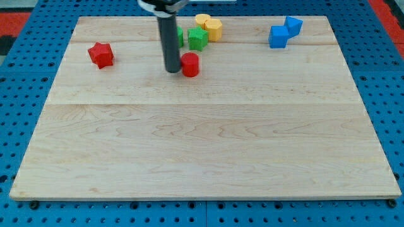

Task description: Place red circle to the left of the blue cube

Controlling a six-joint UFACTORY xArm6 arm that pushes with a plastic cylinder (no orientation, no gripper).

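Note:
The red circle (190,64) is a short red cylinder on the wooden board, left of centre near the view's top. My tip (172,70) rests on the board right against the red circle's left side. The blue cube (278,36) sits near the view's top right, far to the right of the red circle. A second blue block (293,25) touches its upper right corner.
A red star-shaped block (100,55) lies at the view's upper left. A green block (198,38) and yellow blocks (210,27) cluster just above the red circle; another green block is partly hidden behind the rod. The board's edge (202,200) meets blue pegboard.

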